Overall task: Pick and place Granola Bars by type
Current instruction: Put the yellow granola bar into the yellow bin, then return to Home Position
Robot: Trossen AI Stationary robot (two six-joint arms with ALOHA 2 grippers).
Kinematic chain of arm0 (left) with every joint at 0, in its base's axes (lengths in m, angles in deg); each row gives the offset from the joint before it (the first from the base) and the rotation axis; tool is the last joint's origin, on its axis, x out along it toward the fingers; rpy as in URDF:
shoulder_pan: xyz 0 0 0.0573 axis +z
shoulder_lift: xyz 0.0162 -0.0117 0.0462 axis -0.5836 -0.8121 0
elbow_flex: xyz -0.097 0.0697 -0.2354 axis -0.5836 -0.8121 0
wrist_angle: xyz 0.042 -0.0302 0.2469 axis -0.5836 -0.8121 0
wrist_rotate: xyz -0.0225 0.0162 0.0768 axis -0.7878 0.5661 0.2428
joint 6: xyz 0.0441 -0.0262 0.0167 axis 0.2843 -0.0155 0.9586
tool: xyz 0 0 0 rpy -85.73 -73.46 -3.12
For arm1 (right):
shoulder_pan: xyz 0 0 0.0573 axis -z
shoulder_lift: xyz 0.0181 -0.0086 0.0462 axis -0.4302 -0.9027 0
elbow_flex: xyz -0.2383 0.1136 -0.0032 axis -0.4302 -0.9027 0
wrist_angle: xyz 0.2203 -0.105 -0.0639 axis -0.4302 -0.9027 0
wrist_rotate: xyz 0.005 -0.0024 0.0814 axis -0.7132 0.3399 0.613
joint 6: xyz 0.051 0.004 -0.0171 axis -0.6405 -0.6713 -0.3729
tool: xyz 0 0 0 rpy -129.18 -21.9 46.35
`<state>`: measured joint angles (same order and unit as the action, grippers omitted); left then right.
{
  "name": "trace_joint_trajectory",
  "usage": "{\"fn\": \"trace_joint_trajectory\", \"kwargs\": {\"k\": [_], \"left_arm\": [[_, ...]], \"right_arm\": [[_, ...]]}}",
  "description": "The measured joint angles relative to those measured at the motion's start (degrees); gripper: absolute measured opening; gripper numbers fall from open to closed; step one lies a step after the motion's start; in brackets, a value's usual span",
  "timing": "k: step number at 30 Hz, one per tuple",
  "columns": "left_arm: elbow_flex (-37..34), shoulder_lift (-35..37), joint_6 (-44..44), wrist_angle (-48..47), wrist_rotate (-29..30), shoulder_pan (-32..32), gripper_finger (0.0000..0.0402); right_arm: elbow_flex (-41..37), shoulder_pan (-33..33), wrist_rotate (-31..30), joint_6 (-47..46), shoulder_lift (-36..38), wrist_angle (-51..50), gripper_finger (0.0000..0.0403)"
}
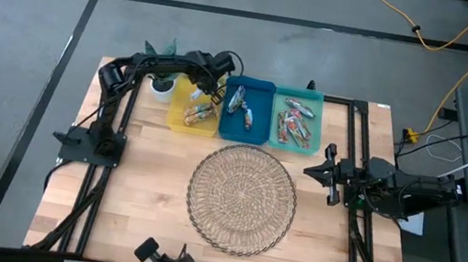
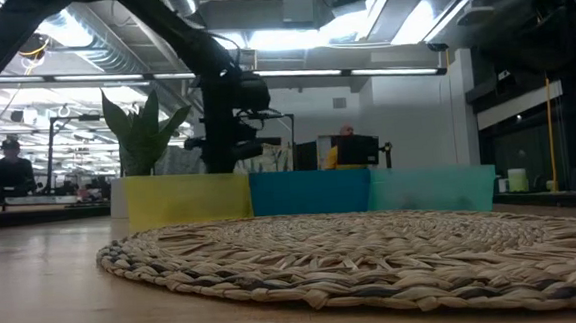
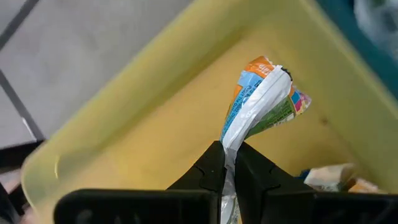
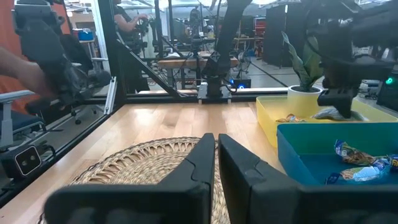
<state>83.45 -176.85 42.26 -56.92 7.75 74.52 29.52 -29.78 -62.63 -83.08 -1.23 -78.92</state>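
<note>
Left hand (image 3: 229, 163) gripping white-orange granola bar (image 3: 258, 102), hanging over yellow bin (image 1: 182, 116). Right hand (image 4: 216, 163) resting beside woven mat (image 1: 240, 199), fingers together.

We see two matte black arms built of slim jointed links on flat black base plates, with black cables looping along the left arm (image 1: 146, 67) and right arm (image 1: 411, 190). Each ends in two dark, tapered, wedge-shaped fingers (image 4: 199, 165).
</note>
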Motion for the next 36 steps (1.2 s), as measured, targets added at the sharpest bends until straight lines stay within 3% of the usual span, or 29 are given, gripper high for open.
{"fn": "trace_joint_trajectory", "kwargs": {"k": [6,19,28,36], "left_arm": [[0.0,-0.6,-0.2,-2.2,0.0,0.1,0.0035],[0.0,2.1,1.7,-6.7,0.5,-1.4,0.0150],[0.0,16.0,2.2,-6.1,-3.9,-6.1,0.0164],[0.0,31.9,0.3,2.9,-11.5,-14.2,0.0163]], "right_arm": [[0.0,0.0,0.0,0.0,0.0,0.0,0.0026],[0.0,0.0,0.0,0.0,0.0,0.0,0.0026],[0.0,0.0,0.0,0.0,0.0,0.0,0.0026],[0.0,0.0,0.0,0.0,0.0,0.0,0.0026]]}}
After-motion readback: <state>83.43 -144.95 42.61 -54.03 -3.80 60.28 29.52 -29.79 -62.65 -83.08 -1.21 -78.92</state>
